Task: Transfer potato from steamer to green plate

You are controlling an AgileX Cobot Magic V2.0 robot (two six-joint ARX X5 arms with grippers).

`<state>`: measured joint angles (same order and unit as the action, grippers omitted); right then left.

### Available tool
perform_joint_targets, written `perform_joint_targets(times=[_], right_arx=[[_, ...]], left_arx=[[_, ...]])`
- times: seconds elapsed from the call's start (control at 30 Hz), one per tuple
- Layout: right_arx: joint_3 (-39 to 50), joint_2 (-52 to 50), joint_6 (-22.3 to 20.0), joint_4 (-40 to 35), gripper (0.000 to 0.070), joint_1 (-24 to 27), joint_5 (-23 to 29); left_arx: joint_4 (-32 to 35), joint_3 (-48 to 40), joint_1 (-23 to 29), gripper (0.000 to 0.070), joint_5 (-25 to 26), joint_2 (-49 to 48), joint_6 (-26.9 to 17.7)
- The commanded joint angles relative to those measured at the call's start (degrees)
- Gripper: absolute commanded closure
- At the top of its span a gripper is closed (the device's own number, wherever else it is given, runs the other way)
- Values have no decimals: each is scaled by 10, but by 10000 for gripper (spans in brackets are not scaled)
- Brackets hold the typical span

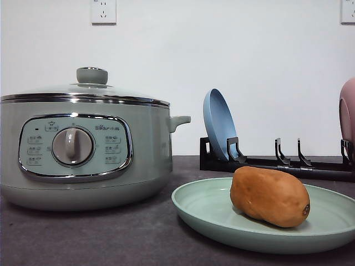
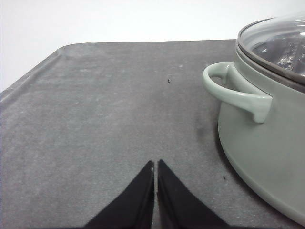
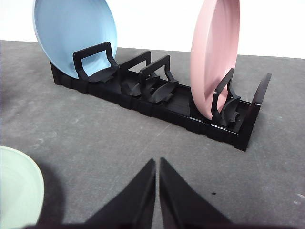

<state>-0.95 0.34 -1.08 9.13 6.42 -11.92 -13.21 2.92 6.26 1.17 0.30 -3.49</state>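
Front view, lower right: potato lies on its side in the plate, resting on the dish floor, dark spot toward right end. Mid-left: steamer stands w/ lid on, apart from plate. Behind, right: rack w/ blue plate upright in it. Left gripper closed tight, empty, over bare table beside steamer handle. Right gripper closed tight, empty, facing rack and pink plate. Judgement: transfer appears complete; no grasp needed next, arms only need to keep clear.
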Motion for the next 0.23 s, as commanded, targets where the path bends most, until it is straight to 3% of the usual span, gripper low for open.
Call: perform_joint_targets(times=[0.0, 0.2], right_arx=[[3, -1, 6, -1, 700, 1, 0], [3, -1, 6, -1, 700, 1, 0]], left_arx=[[-5, -12, 2, 697, -3, -1, 1], [-5, -12, 2, 697, -3, -1, 1]])
